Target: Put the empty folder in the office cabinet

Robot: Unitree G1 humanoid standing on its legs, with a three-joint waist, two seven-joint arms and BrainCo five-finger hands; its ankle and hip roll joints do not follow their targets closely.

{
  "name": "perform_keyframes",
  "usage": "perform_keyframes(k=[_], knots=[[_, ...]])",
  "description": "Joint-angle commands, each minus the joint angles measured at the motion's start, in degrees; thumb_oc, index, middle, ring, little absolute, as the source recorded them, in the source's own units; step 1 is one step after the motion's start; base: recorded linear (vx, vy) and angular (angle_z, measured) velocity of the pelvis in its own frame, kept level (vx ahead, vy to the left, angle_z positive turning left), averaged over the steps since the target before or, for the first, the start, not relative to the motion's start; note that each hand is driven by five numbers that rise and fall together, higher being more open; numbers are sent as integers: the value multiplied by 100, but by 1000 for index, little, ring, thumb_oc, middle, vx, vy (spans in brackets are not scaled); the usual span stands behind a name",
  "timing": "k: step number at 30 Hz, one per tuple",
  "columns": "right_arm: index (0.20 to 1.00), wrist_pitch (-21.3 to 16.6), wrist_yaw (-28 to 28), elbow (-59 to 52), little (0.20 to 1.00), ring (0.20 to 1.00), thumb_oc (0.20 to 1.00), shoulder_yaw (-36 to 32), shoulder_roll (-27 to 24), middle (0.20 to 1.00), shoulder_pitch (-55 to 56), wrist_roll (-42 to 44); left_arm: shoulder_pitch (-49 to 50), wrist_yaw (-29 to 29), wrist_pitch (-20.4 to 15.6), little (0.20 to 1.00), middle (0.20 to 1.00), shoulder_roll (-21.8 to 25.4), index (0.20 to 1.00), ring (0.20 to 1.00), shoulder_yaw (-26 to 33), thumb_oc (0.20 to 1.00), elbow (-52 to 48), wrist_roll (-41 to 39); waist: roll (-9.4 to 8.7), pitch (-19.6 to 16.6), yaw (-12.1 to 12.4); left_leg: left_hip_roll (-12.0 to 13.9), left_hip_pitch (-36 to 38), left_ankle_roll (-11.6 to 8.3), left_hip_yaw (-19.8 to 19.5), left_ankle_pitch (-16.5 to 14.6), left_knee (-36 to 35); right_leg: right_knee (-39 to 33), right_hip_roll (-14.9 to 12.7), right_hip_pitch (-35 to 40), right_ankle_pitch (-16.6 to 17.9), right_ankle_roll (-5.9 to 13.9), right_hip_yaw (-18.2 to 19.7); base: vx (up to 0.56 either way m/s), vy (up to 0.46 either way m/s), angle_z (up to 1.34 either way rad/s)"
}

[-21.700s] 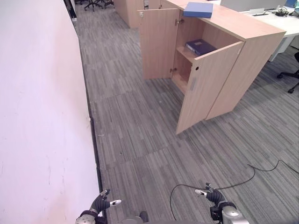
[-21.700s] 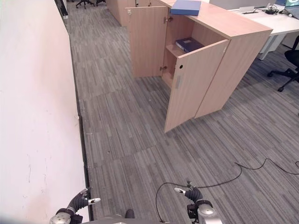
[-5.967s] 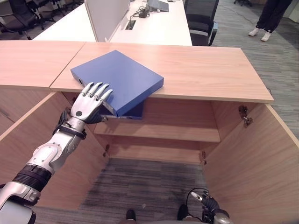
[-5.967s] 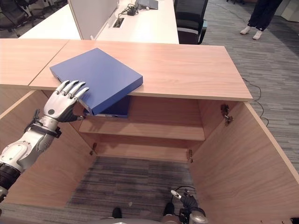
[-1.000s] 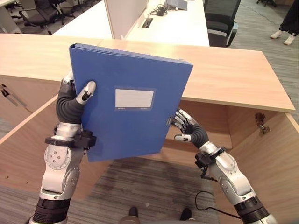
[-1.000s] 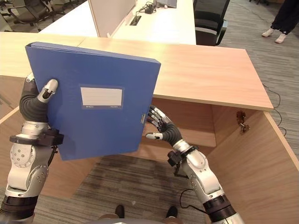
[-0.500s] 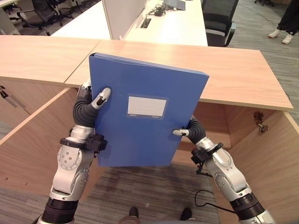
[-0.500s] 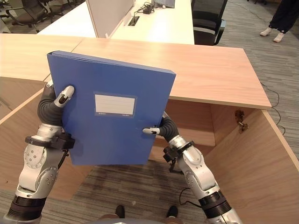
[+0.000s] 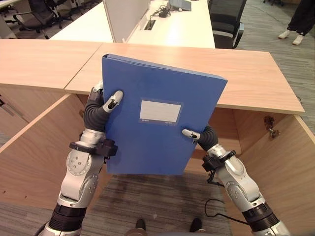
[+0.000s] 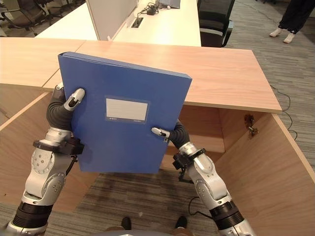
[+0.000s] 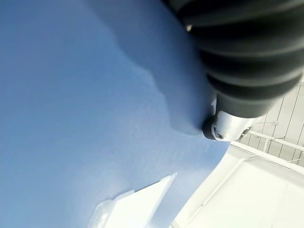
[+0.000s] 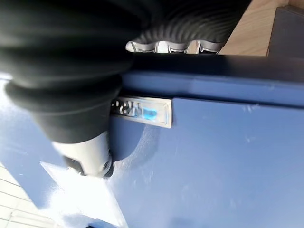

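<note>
Left eye view: one flat blue plastic folder with a white label point(image 9: 157, 118) is held upright in the air between both hands, in front of the open light-wood office cabinet point(image 9: 256, 83). The left hand point(image 9: 101, 105) is clamped on its left edge, thumb on the front. The right hand point(image 9: 197, 136) pinches its right edge low down. The folder's long axis stands almost vertical, while the cabinet shelf point(image 10: 199, 140) lies behind and below it, nearer the right hand. I judge it must be laid flatter to enter.

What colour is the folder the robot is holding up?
The folder is blue with a pale label on its cover, clearest in the left eye view.
</note>
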Motion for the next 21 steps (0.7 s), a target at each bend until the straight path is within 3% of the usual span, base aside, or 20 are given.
perform_keyframes(k=[1, 16, 17, 18, 21], knots=[[200, -101, 301, -129, 200, 200, 200, 680, 396, 200, -580, 21, -1033, 45, -249, 200, 200, 21, 200, 200, -456, 200, -17, -13, -147, -117, 25, 23, 50, 1, -122, -409, 9, 296, -361, 422, -759, 500, 183, 0, 0, 0], [200, -48, 289, 125, 200, 200, 200, 755, 396, 200, -493, -37, -1291, 293, -341, 200, 200, -88, 200, 200, -482, 200, 27, -21, -194, -150, 15, 44, 54, -15, -155, -417, 9, 343, -311, 416, -814, 496, 171, 0, 0, 0], [200, -47, 287, 142, 200, 200, 200, 751, 397, 200, -488, -39, -1285, 325, -341, 630, 630, -83, 630, 630, -471, 630, 51, 9, -199, -150, 18, 46, 52, -15, -162, -416, 9, 345, -308, 416, -818, 495, 166, 0, 0, 0], [200, -29, 307, 189, 200, 200, 200, 756, 363, 200, -463, -69, -1235, 374, -355, 1000, 1000, -66, 1000, 1000, -407, 1000, 73, 89, -210, -151, 29, 49, 55, -13, -167, -418, 9, 347, -304, 417, -823, 490, 170, 0, 0, 0], [200, 46, 425, 342, 200, 200, 200, 698, 143, 200, -366, -373, -1029, 411, -330, 1000, 1000, 124, 1000, 1000, -150, 1000, 146, 434, -228, -144, 74, 54, 38, -25, -185, -416, 9, 358, -293, 421, -840, 487, 146, 4, -3, 1]])
